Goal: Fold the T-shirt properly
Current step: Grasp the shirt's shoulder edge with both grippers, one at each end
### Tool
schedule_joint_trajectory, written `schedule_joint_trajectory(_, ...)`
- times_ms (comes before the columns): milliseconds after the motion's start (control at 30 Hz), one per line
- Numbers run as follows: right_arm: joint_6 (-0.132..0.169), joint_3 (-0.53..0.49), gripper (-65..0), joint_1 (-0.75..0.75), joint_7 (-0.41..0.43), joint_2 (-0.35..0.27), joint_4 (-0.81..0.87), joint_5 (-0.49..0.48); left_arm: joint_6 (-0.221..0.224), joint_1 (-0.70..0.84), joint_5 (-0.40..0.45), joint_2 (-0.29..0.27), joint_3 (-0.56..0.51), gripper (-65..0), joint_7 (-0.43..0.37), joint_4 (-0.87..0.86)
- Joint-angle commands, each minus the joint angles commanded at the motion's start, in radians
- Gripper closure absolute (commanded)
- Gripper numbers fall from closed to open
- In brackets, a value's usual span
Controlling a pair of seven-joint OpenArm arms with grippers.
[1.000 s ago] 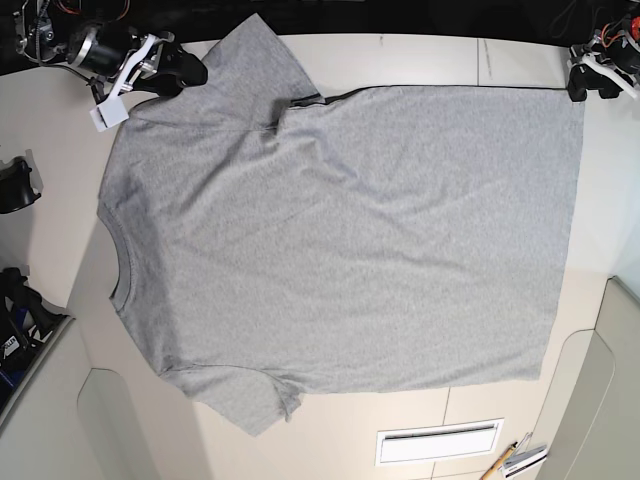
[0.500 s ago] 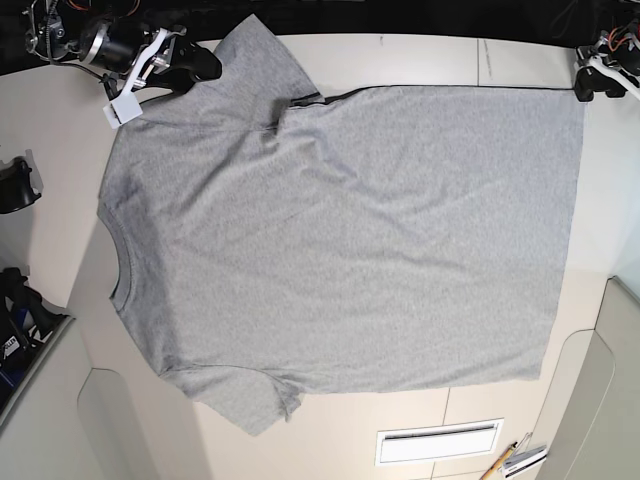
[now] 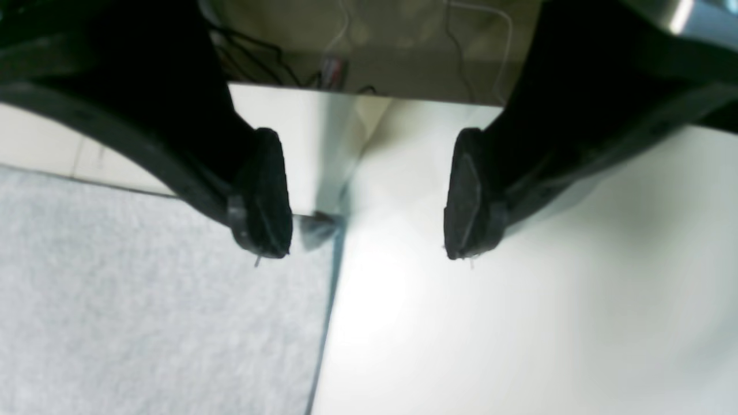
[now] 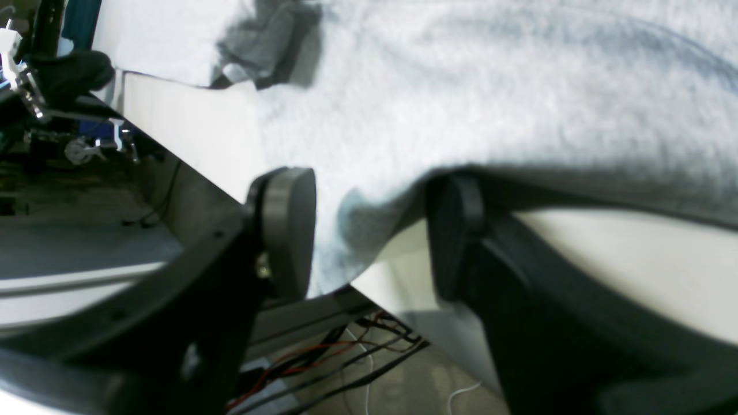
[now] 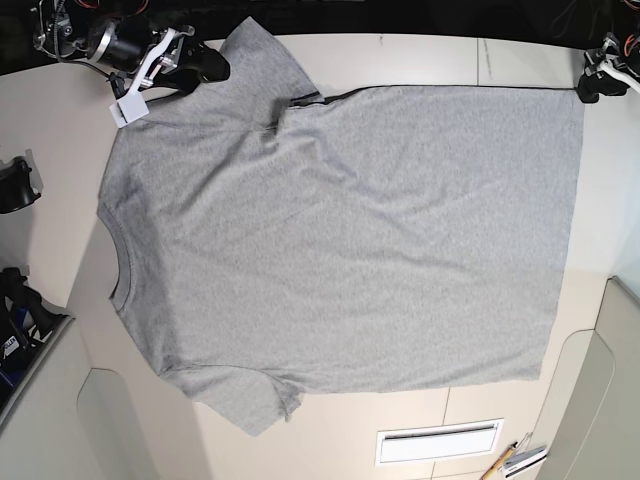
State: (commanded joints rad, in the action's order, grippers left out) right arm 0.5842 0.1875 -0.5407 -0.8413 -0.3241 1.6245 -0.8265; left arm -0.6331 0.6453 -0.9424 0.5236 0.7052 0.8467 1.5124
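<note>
Right gripper: moved right to the far sleeve; jaws apart around its edge, nothing held
Left gripper: retreated, spread wide, holding nothing, at the hem corner
T-shirt: still flat; you have no fold yet

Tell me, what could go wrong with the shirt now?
1. The right tool stands open around the edge of the T-shirt. If it shuts on only that thin lip, the cloth may slip out.
2. The left tool is open at the shirt's hem corner, mostly above bare table. It could close on nothing.
3. One sleeve lies wrinkled at the table's edge, so a fold might come out crooked.
</note>
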Motion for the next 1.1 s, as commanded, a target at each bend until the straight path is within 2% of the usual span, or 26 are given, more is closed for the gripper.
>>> schedule_joint_trajectory(267,0.0,0.0,-31.5,0.0,0.0,0.001,0.0,-0.001,-0.019,-0.009,-0.008,-0.044,-0.002,-45.4,0.007,-0.016)
schedule_joint_trajectory(433,0.0,0.0,-31.5,0.0,0.0,0.012,0.0,-0.008,-0.042,-0.011,-0.011,-0.044,-0.059,-45.4,0.027,-0.016)
schedule_joint_trajectory(600,0.0,0.0,-31.5,0.0,0.0,0.035,0.0,-0.011,-0.042,-0.014,-0.01,-0.044,-0.16,-45.3,0.026,-0.016)
schedule_joint_trajectory(833,0.0,0.0,-31.0,0.0,0.008,0.073,0.0,-0.01,-0.041,-0.028,0.042,-0.044,-0.17,-45.1,0.021,-0.016)
schedule_joint_trajectory(867,0.0,0.0,-28.9,0.0,0.012,0.077,0.0,-0.006,-0.041,-0.03,0.042,-0.044,-0.17,-45.1,0.018,-0.016)
schedule_joint_trajectory(967,0.0,0.0,-16.1,0.0,0.031,0.078,0.0,-0.003,-0.042,-0.031,0.041,-0.044,-0.17,-44.8,0.014,-0.016)
schedule_joint_trajectory(1000,0.0,0.0,-11.1,0.001,0.04,0.078,0.0,-0.004,-0.046,-0.031,0.041,-0.044,-0.17,-42.1,0.013,-0.016)
schedule_joint_trajectory(1033,0.0,0.0,-6.0,0.001,0.05,0.078,0.0,-0.003,-0.056,-0.031,0.041,-0.044,-0.17,-35.0,0.01,-0.016)
schedule_joint_trajectory(1067,0.0,0.0,-1.6,0.0,0.057,0.078,0.0,-0.003,-0.065,-0.031,0.04,-0.044,-0.17,-24.8,0.002,-0.016)
schedule_joint_trajectory(1100,0.0,0.0,0.0,0.001,0.057,0.078,0.0,-0.003,-0.065,-0.031,0.041,-0.044,-0.17,-14.5,-0.003,-0.016)
